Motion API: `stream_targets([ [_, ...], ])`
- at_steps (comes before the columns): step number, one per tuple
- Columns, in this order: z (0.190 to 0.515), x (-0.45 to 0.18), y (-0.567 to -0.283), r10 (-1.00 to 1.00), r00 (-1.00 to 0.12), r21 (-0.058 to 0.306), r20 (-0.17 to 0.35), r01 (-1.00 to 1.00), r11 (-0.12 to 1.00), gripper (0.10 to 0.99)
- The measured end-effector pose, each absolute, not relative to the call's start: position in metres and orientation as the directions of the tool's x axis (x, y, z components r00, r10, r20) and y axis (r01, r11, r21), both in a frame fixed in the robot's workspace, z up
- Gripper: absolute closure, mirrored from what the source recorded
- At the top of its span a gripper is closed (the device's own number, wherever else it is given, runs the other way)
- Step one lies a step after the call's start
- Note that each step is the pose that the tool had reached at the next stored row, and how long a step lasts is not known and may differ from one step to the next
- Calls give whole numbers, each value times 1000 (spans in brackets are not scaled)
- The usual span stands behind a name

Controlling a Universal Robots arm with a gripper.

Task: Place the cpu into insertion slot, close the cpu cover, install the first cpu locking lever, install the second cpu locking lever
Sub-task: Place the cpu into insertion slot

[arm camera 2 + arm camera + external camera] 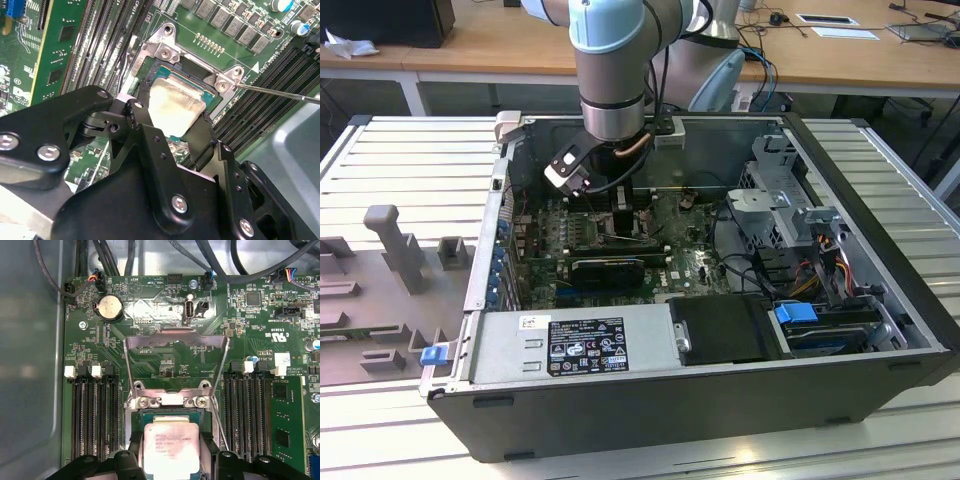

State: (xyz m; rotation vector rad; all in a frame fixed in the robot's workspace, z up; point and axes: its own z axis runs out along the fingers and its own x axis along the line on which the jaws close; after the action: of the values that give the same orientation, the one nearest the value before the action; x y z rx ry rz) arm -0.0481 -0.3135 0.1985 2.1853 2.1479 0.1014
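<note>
My gripper [169, 122] reaches down into the open computer case [650, 400] from the arm in the exterior view. It is shut on the cpu [175, 102], a flat silver square, with one black finger against each of two opposite edges. The cpu [171, 447] sits at the insertion slot [170, 415], whose dark frame shows just past the chip's far edge; whether the chip is fully seated I cannot tell. The cpu cover [176, 340], a thin silver frame, lies flipped back open on the green board. A thin locking lever [280, 93] sticks out free beside the socket.
Long black memory slots [92, 415] run along both sides of the socket, and a green memory card [55, 55] stands in one. A coin battery [110, 307] and cables lie beyond the cover. The power supply [580, 345] and drive cage [790, 200] crowd the case.
</note>
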Motion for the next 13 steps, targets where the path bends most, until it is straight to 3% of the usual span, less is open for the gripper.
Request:
stream_targets([
  [6, 199, -48, -314, 1000, 20, 100, -6, 995, -19, 549],
  [8, 199, -48, -313, 1000, 20, 100, -6, 995, -19, 475],
  [13, 201, -48, -314, 1000, 20, 100, -6, 995, -20, 475],
])
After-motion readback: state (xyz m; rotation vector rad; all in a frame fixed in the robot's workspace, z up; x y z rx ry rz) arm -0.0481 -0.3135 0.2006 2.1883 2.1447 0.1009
